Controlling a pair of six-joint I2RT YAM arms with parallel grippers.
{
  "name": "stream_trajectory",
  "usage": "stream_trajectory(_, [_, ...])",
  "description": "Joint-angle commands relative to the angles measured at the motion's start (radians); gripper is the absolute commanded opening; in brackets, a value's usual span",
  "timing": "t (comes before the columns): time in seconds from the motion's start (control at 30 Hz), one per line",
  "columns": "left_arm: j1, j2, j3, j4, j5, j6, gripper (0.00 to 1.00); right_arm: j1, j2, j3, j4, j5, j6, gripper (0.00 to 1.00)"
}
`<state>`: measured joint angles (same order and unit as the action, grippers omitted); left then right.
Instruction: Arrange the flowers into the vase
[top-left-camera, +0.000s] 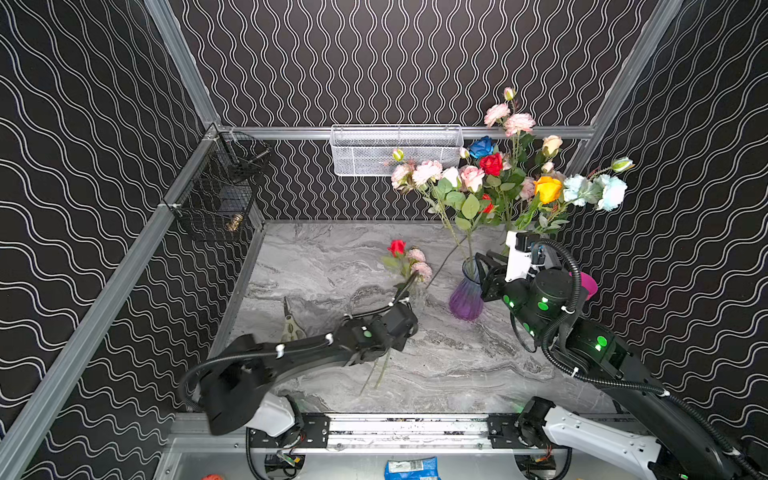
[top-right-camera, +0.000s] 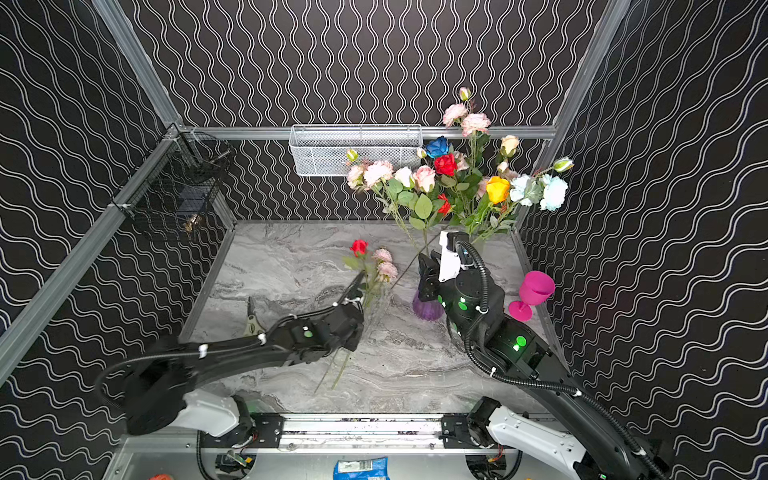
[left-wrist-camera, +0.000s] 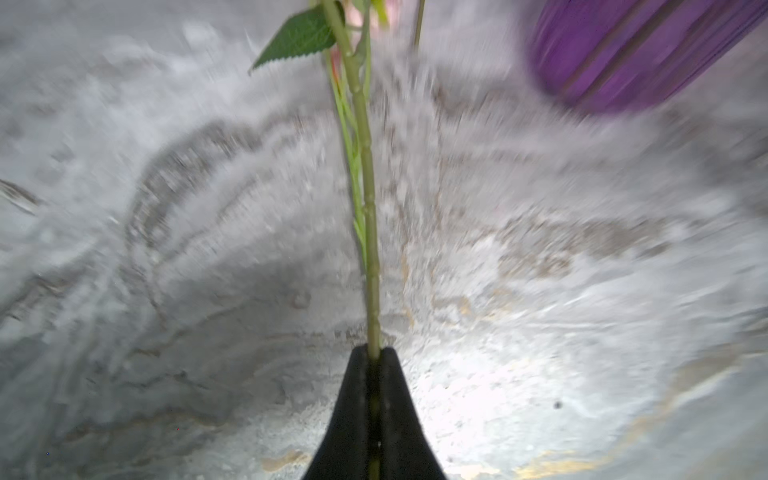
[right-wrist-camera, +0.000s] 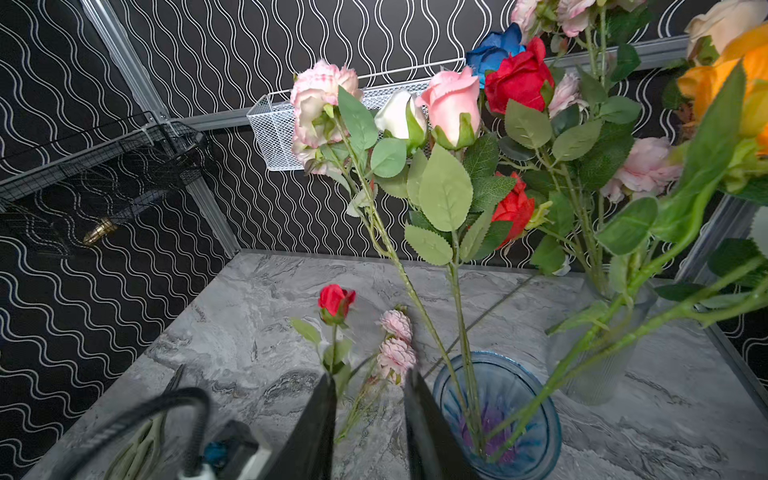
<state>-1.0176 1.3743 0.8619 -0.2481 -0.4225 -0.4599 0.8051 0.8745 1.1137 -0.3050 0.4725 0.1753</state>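
Observation:
My left gripper (left-wrist-camera: 374, 353) is shut on a green stem (left-wrist-camera: 365, 174) of the flowers, with a thinner stem beside it. In both top views that bunch, a red rose (top-left-camera: 397, 247) and pink blooms (top-left-camera: 419, 262), sticks out beyond my left wrist (top-left-camera: 386, 328). Its stem ends (top-left-camera: 378, 376) trail behind. The purple-blue glass vase (top-left-camera: 467, 297) (right-wrist-camera: 498, 415) holds a few long stems with pink and white roses (right-wrist-camera: 451, 104). My right gripper (right-wrist-camera: 370, 374) (top-left-camera: 487, 270) is open and empty, well above the vase's rim.
A frosted vase (right-wrist-camera: 598, 353) at the back right holds several more flowers (top-left-camera: 547, 189). Pruning shears (top-left-camera: 291, 326) lie at the left. A pink goblet (top-right-camera: 534, 291) stands at the right edge. A white mesh basket (top-left-camera: 395, 149) and a black wire basket (top-left-camera: 220, 187) hang on the walls.

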Motion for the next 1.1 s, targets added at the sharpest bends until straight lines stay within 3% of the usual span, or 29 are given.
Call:
stream_trajectory(0.0, [0.001, -0.133, -0.028, 0.036, -0.041, 0.048, 0.00, 0.002, 0.008, 0.008, 0.059, -0.031, 0.024, 0.30])
stream_trajectory(0.23, [0.001, -0.431, -0.100, 0.087, -0.004, 0.089, 0.00, 0.003, 0.012, 0.012, 0.064, -0.073, 0.051, 0.31])
stream_trajectory(0.63, [0.001, -0.887, -0.385, 0.464, 0.135, 0.200, 0.00, 0.003, 0.051, 0.020, 0.142, -0.247, 0.118, 0.36])
stream_trajectory(0.77, [0.001, -0.930, -0.443, 0.572, 0.189, 0.209, 0.00, 0.006, 0.102, 0.020, 0.217, -0.383, 0.178, 0.39])
stream_trajectory(0.9, [0.001, -0.886, -0.413, 0.571, 0.195, 0.220, 0.00, 0.035, 0.214, 0.047, 0.292, -0.570, 0.219, 0.48])
stream_trajectory(1.07, [0.001, -0.843, -0.393, 0.596, 0.176, 0.224, 0.00, 0.125, 0.359, 0.130, 0.287, -0.666, 0.190, 0.53])
